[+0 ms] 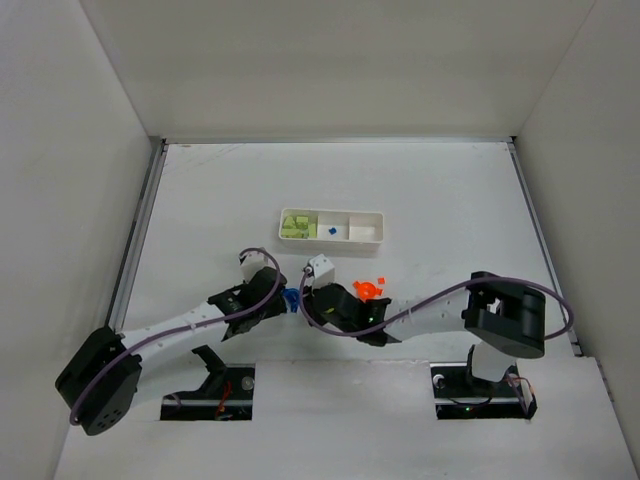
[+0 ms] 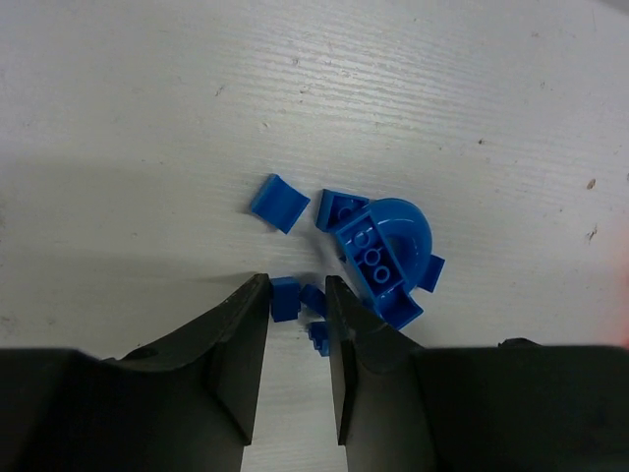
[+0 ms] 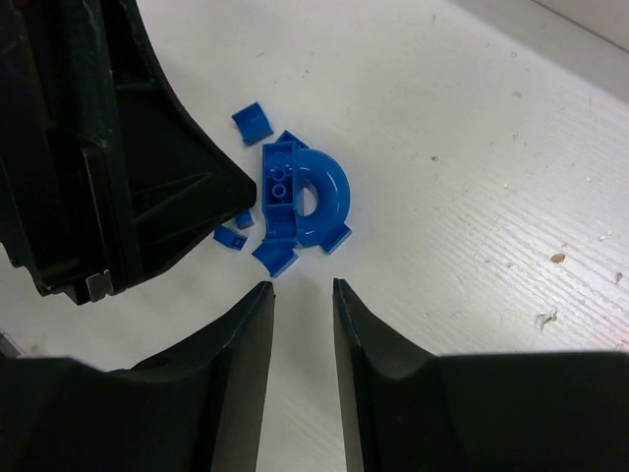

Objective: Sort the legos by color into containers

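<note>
A small pile of blue legos (image 1: 291, 299) lies on the table between my two grippers. In the left wrist view a blue studded brick on a blue arch (image 2: 378, 258) lies beside a curved bit (image 2: 278, 203). My left gripper (image 2: 295, 290) is open, its tips down at the table with tiny blue bits (image 2: 284, 298) between them. My right gripper (image 3: 302, 287) is open and empty, just short of the same pile (image 3: 300, 197). Orange legos (image 1: 369, 289) lie beside the right wrist. The white tray (image 1: 372, 213) holds green legos (image 1: 297, 225) in its left compartment and one blue bit (image 1: 331, 231) in the middle one.
The left gripper's black body (image 3: 108, 147) sits close to the pile in the right wrist view. White walls enclose the table on three sides. Both arm bases are at the near edge.
</note>
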